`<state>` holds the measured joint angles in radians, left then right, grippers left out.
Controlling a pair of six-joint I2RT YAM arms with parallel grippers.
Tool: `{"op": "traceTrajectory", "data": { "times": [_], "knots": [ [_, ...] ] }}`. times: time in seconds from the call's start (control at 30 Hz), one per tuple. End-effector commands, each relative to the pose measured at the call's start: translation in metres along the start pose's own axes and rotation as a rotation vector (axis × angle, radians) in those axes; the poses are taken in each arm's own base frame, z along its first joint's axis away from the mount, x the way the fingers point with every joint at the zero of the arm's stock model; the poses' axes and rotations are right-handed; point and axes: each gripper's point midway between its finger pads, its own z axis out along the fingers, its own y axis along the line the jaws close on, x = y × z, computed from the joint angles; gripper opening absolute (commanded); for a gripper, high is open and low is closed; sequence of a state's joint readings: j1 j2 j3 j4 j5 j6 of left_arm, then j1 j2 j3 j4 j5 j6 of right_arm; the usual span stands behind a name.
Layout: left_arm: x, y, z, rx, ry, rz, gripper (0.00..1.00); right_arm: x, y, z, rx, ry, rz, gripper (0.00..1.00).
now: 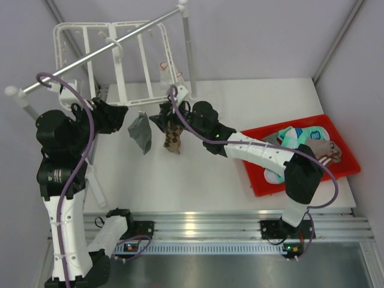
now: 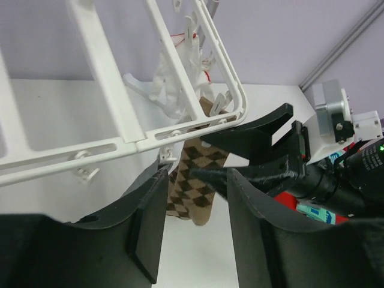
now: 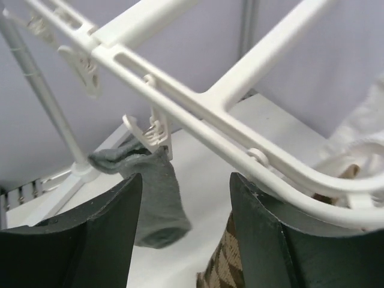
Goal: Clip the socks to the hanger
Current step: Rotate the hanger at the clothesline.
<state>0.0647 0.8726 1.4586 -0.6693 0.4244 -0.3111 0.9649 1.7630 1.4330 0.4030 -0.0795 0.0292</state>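
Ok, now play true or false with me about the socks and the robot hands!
1. A grey sock hangs from a clip on the white hanger. True.
2. The red tray has nothing in it. False: socks lie in it, among them teal-and-white socks.
3. The checkered sock lies flat on the table. False: it hangs down from the hanger, next to the grey sock.
4. The left gripper and the right gripper are both open. True.
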Motion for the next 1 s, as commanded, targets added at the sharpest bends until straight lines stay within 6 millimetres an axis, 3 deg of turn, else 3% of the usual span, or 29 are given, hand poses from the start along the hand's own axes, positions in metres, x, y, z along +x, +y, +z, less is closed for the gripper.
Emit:
{"op": "traceTrajectory", "data": {
  "times": [0.0,0.23,0.37,0.53,0.8,0.97],
  "knots": [
    [-0.015,0.01,-0.014,-0.104,-0.044,0.018,0.5,-0.056,-0.029,-0.019,0.069,-0.123,-0.01,0.59],
    [-0.032,0.034,-0.021,-0.256,-0.108,0.048,0.53,-0.053,-0.053,-0.03,0.095,-0.098,-0.042,0.59],
    [-0.045,0.061,-0.031,-0.423,-0.165,0.048,0.56,-0.049,-0.07,-0.032,0.119,-0.082,-0.081,0.59],
    [-0.057,0.066,-0.041,-0.485,-0.213,0.037,0.61,-0.05,-0.08,-0.035,0.136,-0.076,-0.101,0.59],
    [-0.06,0.075,-0.053,-0.553,-0.242,0.021,0.65,-0.044,-0.085,-0.033,0.143,-0.05,-0.108,0.59],
    [-0.046,0.1,-0.054,-0.665,-0.207,0.028,0.67,-0.046,-0.087,-0.031,0.138,-0.05,-0.115,0.59]
  ]
}}
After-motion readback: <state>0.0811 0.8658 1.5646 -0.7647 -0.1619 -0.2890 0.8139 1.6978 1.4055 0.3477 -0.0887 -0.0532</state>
